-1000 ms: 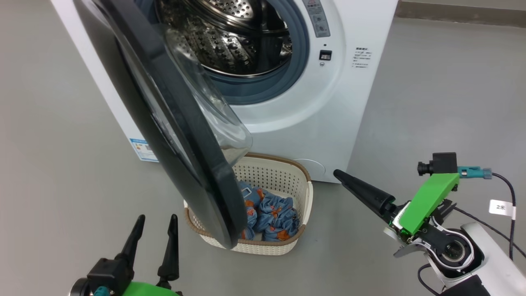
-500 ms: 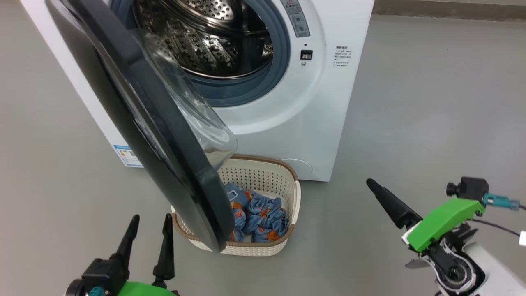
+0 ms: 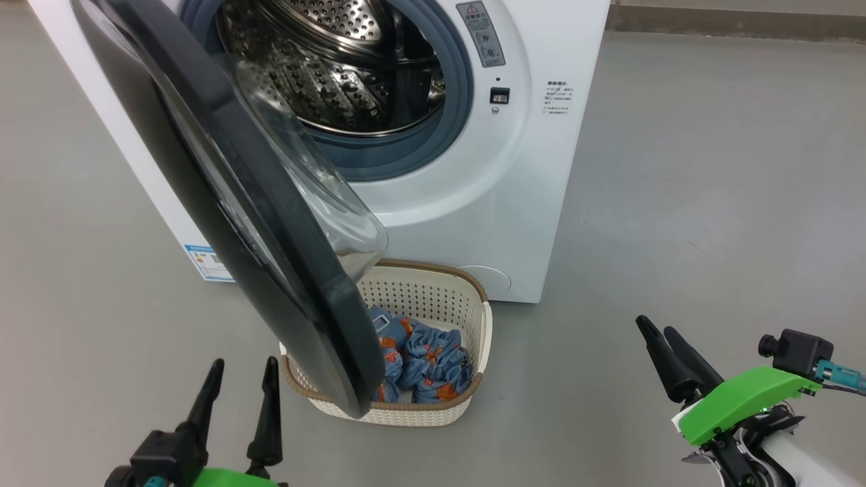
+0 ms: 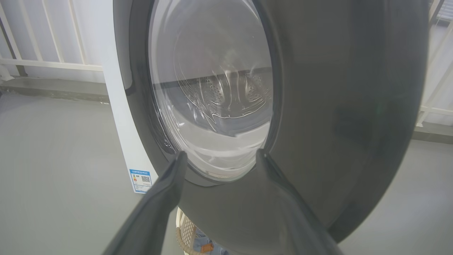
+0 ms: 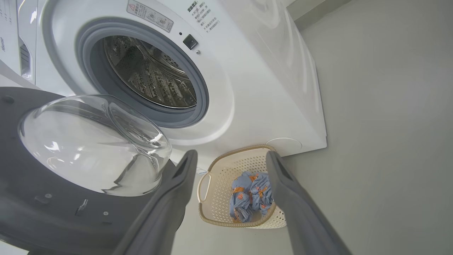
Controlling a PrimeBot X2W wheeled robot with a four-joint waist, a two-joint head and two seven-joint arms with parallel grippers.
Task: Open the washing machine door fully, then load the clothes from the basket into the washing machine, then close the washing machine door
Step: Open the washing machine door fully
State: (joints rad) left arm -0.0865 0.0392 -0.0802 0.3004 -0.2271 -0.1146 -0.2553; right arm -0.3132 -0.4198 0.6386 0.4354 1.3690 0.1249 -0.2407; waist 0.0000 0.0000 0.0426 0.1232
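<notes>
- the washing machine door (image 3: 298, 297) stands swung partway out from the left side of the opening, its clear glass bowl facing the steel drum (image 3: 325, 74); its lower edge hangs over the left part of the basket.
- the clothes (image 3: 426, 365) lie bunched together in the basket (image 3: 433, 291), which sits on the grey floor (image 3: 710, 169) just in front of the washing machine (image 3: 514, 203).
- the left gripper (image 3: 243, 365) is low at the near left, fingers spread and empty, pointing at the door's outer face.
- the right gripper (image 3: 655, 325) is at the near right, well apart from the basket, fingers spread with nothing between them.
</notes>
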